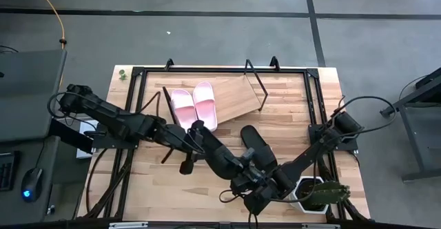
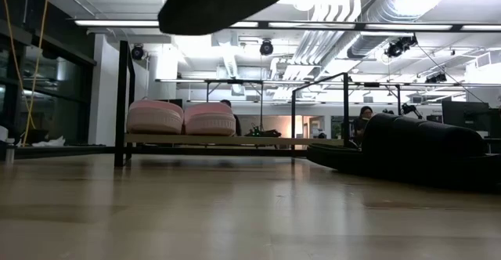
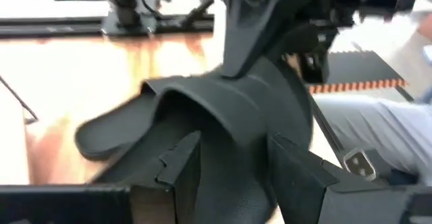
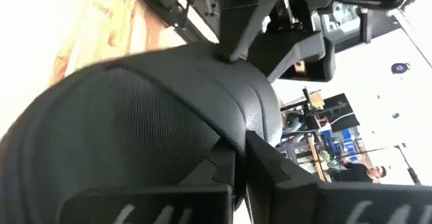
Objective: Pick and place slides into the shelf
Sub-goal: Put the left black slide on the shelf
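Two pale pink slides (image 1: pixel 194 105) lie side by side on the left half of the tilted wooden shelf (image 1: pixel 238 96), and they also show in the low view (image 2: pixel 182 117). One black slide (image 1: pixel 255 143) rests sole-down on the table right of centre (image 2: pixel 415 146). The other black slide (image 1: pixel 220 154) is up in the air between both arms; its dark underside fills the top of the low view (image 2: pixel 223 3). My left gripper (image 1: pixel 198 138) holds its far-left end. My right gripper (image 1: pixel 245 175) is shut on its near-right end. My left gripper pinches the black slide's sole behind the wide strap (image 3: pixel 223 136), one finger (image 3: pixel 179 166) on each side of it. It comes from the table's left. The slide is lifted clear. My right gripper pinches the slide's other end near the strap's ridge (image 4: pixel 233 126), with a finger (image 4: pixel 287 180) beside it, coming from the table's right near side. Its pads are hidden by the slide.
A white pot with a green plant (image 1: pixel 313 194) stands at the table's near right corner, next to my right arm. Black wire frame rails (image 1: pixel 313 105) run along the table's far and side edges. The shelf's right half is bare wood. A person (image 2: pixel 362 119) sits far behind.
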Robot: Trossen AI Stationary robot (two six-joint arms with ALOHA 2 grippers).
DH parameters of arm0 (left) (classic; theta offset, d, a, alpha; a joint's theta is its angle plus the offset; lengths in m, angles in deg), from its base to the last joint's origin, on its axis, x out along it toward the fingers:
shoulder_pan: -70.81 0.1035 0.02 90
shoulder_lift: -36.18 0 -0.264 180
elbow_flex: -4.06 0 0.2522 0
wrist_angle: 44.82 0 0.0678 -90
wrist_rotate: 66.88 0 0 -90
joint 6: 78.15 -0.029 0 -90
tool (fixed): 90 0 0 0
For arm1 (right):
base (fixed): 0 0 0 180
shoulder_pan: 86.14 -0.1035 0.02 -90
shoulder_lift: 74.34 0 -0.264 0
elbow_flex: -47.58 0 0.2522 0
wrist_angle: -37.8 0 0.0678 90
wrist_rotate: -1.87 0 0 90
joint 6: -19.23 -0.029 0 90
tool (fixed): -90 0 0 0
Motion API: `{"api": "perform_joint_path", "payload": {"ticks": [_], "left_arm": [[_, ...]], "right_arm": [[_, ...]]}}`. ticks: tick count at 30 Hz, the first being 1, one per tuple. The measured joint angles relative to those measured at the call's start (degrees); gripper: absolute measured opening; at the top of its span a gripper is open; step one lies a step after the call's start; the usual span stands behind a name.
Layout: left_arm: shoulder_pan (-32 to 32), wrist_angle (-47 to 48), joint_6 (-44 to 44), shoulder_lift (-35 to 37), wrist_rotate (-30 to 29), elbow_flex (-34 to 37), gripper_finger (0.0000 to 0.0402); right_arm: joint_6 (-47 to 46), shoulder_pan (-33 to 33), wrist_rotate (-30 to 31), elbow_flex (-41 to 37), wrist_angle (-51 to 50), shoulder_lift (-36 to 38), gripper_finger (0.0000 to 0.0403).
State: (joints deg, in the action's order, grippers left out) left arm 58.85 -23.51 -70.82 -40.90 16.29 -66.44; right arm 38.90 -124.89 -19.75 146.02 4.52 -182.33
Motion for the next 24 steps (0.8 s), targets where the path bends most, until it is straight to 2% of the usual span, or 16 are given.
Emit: {"api": "perform_joint_path", "payload": {"ticks": [18, 24], "left_arm": [[0.1, 8.3, 2.1, 3.6, -8.2, 0.0, 0.015], [0.0, 9.5, 2.1, 5.0, -14.5, 0.0, 0.015]], "right_arm": [[-2.4, -2.7, 1.1, 0.1, -3.4, 2.4, 0.0], [-5.7, -2.7, 0.5, 0.1, -7.4, 3.0, 0.0]]}}
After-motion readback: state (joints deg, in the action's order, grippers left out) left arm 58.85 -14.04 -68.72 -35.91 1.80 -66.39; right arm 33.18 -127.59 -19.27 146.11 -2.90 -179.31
